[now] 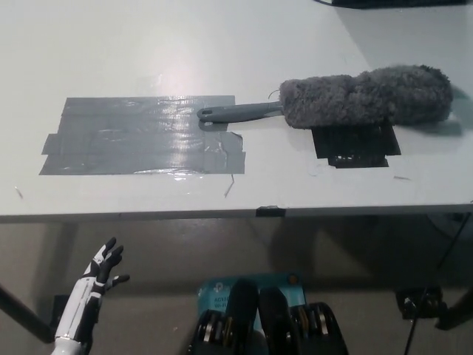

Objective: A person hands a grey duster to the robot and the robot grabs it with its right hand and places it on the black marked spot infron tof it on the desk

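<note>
Fingers (pixel 111 260) of the white left hand (pixel 100 274) are spread with nothing held, low beside the desk (pixel 222 44); the right hand is not seen. The grey duster (pixel 362 96) is laid across the upper edge of the black marked spot (pixel 355 144). It is judged light, its head soft and yielding, so the stiff handle (pixel 240 112) is best gripped. Grey tape (pixel 140 137) is spread nearby; nothing is blocked.

The white left hand (pixel 103 268) hangs at the lower left of the head view, below the desk edge, its forearm slanting up from the bottom, fingers spread apart and holding nothing.
</note>
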`<act>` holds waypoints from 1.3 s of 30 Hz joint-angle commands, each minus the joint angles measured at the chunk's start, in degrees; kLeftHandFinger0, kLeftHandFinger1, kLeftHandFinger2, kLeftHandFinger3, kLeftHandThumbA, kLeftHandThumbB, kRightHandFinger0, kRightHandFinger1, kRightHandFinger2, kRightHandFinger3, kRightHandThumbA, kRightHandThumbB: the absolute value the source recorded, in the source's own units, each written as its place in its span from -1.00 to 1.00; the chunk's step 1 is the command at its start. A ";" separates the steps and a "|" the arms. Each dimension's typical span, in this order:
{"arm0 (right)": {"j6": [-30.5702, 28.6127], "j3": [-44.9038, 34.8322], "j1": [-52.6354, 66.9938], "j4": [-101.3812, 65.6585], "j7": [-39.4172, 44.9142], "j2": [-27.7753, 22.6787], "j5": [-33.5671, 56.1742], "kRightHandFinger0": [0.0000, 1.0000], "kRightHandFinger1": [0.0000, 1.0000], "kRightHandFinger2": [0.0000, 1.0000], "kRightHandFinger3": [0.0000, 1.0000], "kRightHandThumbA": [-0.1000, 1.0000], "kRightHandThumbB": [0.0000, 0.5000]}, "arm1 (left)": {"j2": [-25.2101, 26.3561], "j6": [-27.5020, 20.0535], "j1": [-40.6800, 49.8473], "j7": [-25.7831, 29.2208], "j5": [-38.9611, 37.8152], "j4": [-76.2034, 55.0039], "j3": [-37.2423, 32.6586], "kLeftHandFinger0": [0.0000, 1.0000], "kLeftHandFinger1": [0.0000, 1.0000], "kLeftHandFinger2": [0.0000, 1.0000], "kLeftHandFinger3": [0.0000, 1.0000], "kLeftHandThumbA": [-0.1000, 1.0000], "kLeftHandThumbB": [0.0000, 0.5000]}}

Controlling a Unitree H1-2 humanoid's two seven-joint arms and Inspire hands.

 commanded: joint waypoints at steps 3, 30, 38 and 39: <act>4.84 -11.88 10.97 -46.39 -5.07 1.31 12.48 1.00 1.00 1.00 1.00 1.00 0.65 | 0.76 -0.73 -3.54 -1.45 -0.17 -1.61 -0.65 0.69 1.00 1.00 1.00 1.00 -0.59; -34.92 -4.39 70.11 -24.89 -34.03 31.22 -4.71 1.00 1.00 1.00 1.00 0.93 -0.33 | -1.09 -2.17 0.47 -1.05 2.47 0.06 -3.49 1.00 1.00 1.00 1.00 1.00 0.17; -37.43 -2.32 72.59 -22.16 -35.35 29.83 -5.81 1.00 1.00 1.00 1.00 1.00 -0.22 | -1.36 -3.11 2.75 -1.70 0.93 -0.25 -4.46 1.00 1.00 1.00 1.00 1.00 0.20; -37.79 -1.91 72.73 -21.83 -35.27 29.71 -5.63 1.00 1.00 1.00 1.00 1.00 -0.22 | -1.16 -3.61 3.00 -1.71 0.84 -0.05 -4.53 1.00 1.00 1.00 1.00 1.00 0.18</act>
